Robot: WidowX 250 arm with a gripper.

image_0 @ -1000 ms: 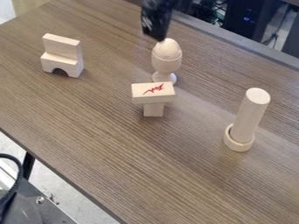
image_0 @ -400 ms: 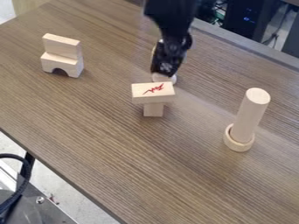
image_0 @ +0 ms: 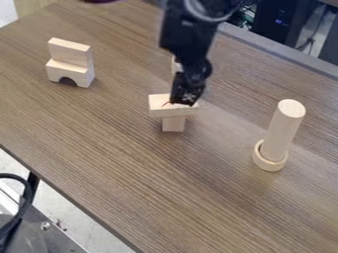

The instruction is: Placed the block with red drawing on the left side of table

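The black gripper (image_0: 185,101) hangs down from the top edge, its tip over the right part of the block with the red drawing (image_0: 159,105). That block lies flat across a smaller upright block (image_0: 173,124), and most of its red mark is hidden behind the gripper. Whether the gripper touches the block cannot be told. The wooden table (image_0: 119,143) extends to the left of the block.
At the upper left stands a rectangular block on an arched block (image_0: 71,71). A tilted cylinder (image_0: 283,126) stands in a ring (image_0: 269,159) at the right. The egg-and-cup stack behind the gripper is mostly hidden.
The gripper has come down and forward from the top edge, past the egg-and-cup stack, to the marked block, now covering most of the red drawing. The blocks have not moved.
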